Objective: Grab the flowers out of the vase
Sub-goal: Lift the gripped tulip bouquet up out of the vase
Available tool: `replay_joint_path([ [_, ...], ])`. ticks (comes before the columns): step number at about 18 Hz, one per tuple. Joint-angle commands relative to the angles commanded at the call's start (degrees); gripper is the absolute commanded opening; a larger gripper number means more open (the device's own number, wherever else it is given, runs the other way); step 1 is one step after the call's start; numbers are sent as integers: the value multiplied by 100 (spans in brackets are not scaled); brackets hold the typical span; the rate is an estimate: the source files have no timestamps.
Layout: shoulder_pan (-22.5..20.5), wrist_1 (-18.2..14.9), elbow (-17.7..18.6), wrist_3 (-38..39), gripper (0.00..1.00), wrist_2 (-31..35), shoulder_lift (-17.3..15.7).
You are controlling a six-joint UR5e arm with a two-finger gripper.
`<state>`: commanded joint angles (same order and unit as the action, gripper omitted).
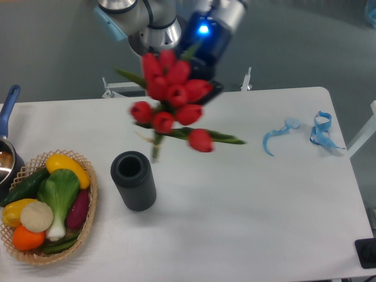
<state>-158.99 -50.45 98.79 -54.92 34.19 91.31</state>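
The flowers (171, 97), a bunch of red tulip buds with green leaves and stems, hang in the air above the far middle part of the white tabletop (247, 205), clear of the vase (134, 180). The bunch is slightly blurred, its buds spread from the far edge down toward the middle, with one long leaf reaching out sideways toward the right edge and a short stem end pointing down just beyond the vase. The vase, a dark grey ribbed cylinder, stands upright with its round mouth open, left of the tabletop's middle and nearer the front than the bunch.

The end effector (202, 59) sits behind and above the buds (a blue light glows on its body); its fingers are hidden by the flowers, so whether it is wide, narrow or clamped on the stems cannot be told.

At the left front corner a wicker basket (88, 220) holds colourful vegetables. Beyond it, at the left edge, a metal pot (7, 158) with a blue handle is partly cut off. Near the right edge lie two light blue curled pieces (320, 130), close together.
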Motion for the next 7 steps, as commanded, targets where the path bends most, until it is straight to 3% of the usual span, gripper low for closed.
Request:
replay_joint_path([
  [7, -264, 0, 53, -300, 31, 9, 168],
])
